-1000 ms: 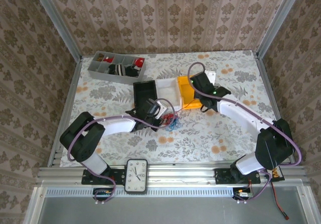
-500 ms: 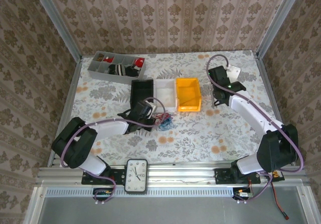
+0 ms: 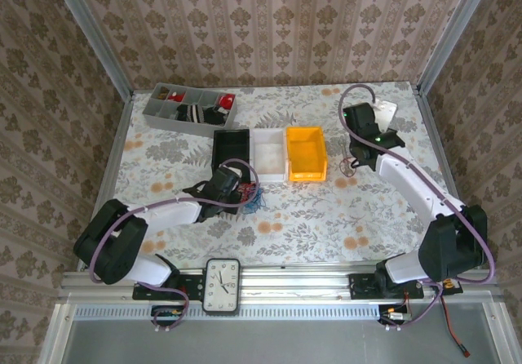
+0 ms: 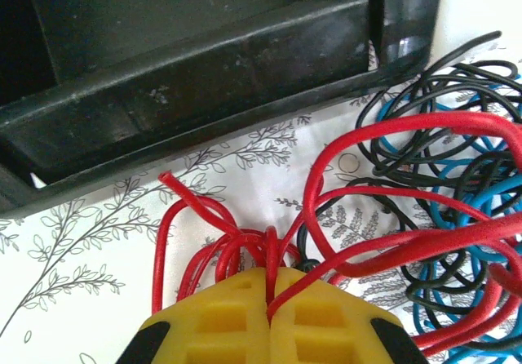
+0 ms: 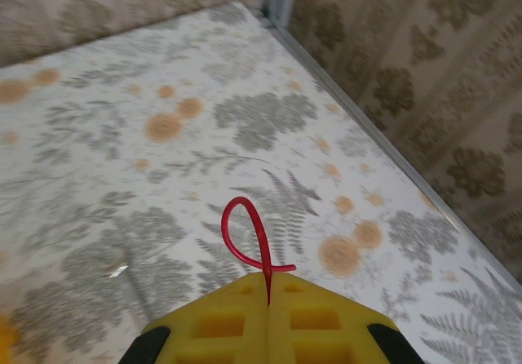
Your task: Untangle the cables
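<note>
Gripping tangled cables (image 4: 457,236), left claw (image 4: 269,281); right claw (image 5: 267,282), red loop (image 5: 240,201).

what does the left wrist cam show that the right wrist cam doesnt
Left wrist: the left gripper shut on red strands of a red, blue and black tangle, beside a black bin. Right wrist: the right gripper shut on one red loop, with the wall in sight. Both: yellow fingers closed on red wire over the floral table.
</note>
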You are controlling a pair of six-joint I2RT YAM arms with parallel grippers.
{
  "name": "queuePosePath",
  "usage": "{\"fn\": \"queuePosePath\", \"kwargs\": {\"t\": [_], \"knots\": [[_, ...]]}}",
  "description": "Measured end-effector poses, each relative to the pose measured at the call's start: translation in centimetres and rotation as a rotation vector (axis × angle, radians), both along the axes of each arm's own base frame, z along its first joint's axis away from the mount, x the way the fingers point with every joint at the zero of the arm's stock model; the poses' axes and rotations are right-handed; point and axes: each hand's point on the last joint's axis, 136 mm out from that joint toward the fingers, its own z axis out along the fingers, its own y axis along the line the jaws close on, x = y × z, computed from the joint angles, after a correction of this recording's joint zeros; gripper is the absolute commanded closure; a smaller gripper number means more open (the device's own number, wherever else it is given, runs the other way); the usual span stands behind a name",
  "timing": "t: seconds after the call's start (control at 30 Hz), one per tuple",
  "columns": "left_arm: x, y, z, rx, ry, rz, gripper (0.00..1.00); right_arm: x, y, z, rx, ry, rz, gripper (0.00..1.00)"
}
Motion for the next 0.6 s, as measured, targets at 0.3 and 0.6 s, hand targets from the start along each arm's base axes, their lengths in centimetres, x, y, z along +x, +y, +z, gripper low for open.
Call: {"fn": "queuePosePath", "kwargs": {"t": [0.3, 0.6], "knots": [[-0.7, -0.7, 0.2, -0.043, -0.002, -0.060, 1.00, 1.5, 8.7, 9.5, -0.079, -0.246, 0.267, 1.00], [-0.7, -0.9, 0.2, -0.042, -0.007, -0.073, 1.00, 2.0, 10.0, 11.4, -0.079, -0.285, 0.348, 1.00]]}}
